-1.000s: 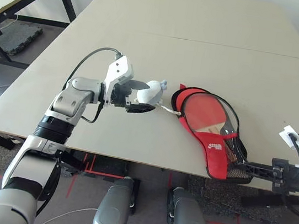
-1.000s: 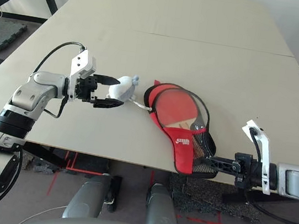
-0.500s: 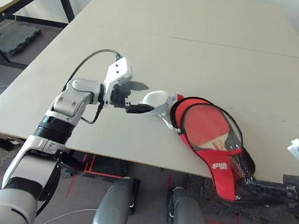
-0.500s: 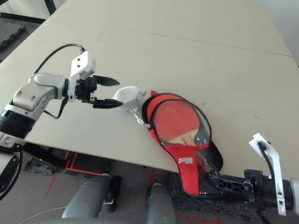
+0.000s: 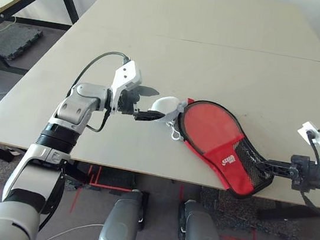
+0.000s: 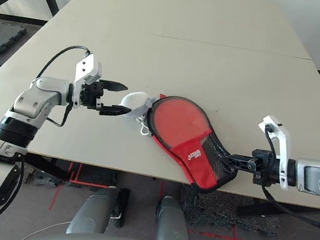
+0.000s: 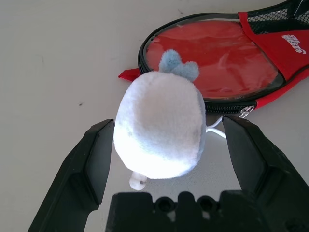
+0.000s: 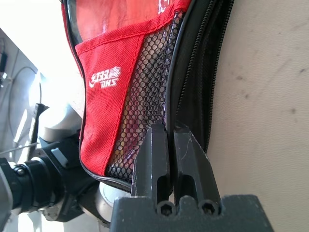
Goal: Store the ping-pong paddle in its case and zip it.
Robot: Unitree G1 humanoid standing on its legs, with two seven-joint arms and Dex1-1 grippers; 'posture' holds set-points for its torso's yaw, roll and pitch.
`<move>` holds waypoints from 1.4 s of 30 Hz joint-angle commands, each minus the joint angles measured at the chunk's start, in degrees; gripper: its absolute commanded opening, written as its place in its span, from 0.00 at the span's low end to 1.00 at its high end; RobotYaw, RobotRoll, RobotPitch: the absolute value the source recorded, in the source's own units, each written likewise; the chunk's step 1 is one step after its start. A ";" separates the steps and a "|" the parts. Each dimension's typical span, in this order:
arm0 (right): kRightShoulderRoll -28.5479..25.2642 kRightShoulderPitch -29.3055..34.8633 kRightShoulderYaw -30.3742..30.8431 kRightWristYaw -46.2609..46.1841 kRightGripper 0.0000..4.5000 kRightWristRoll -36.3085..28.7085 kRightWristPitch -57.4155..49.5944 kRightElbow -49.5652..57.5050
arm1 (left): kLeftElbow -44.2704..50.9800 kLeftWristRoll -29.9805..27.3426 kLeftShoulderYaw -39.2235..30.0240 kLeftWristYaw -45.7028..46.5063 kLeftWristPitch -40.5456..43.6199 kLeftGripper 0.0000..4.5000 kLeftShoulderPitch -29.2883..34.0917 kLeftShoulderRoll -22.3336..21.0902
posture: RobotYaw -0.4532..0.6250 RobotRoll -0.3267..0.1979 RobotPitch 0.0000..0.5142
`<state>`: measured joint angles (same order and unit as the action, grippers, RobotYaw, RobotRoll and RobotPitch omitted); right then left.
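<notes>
One red case (image 6: 176,134) lies on the bench (image 6: 226,75), its near-right edge clamped in the right jaws (image 6: 232,160); left jaws (image 7: 169,130) apart around a white plush (image 7: 159,123).

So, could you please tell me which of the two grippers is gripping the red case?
The right gripper: its fingers pinch the rim of the case beside the black mesh, whereas the left gripper stands open around the white plush.

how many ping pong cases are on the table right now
1. The red case lies near the table's front edge, its mesh side by the right tool. Another could be hidden beneath it.
</notes>
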<state>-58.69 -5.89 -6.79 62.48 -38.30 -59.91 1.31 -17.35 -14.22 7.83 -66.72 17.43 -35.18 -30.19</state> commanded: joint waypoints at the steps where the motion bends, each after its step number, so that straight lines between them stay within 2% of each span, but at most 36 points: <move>1: -2.81 -0.99 0.73 2.14 0.25 2.07 2.09 -2.38 | -0.12 0.42 -0.17 0.16 0.01 1.00 0.64 -0.64 | 0.53 0.62 0.20; 10: -7.20 -9.99 1.70 6.25 0.99 8.00 8.87 -11.92 | -0.35 0.34 -0.59 0.18 0.19 1.00 0.15 -1.26 | 0.54 0.62 0.20; 14: -2.31 -17.43 2.99 4.39 0.99 9.95 14.59 -9.80 | 0.91 0.00 -0.99 0.44 0.99 1.00 1.10 -1.71 | 0.54 0.62 0.20; 19: 4.09 -20.23 7.11 1.81 0.99 14.06 19.96 -6.12 | 2.29 -0.57 -1.32 0.73 2.09 1.00 1.42 -2.06 | 0.56 0.62 0.19; 28: 10.36 -21.54 12.74 2.14 0.99 18.47 23.73 -7.45 | 3.55 -0.83 -1.44 1.59 3.28 1.00 1.56 -1.28 | 0.57 0.62 0.19; 42: 17.08 -20.15 16.58 0.74 0.99 24.50 29.48 -13.37 | 1.53 -0.35 -0.06 1.29 3.85 1.00 -1.16 2.21 | 0.55 0.62 0.20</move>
<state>-42.05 -26.12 8.46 63.54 -14.98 -31.10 -10.08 -14.59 -14.54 7.01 -65.32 21.05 -35.79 -28.10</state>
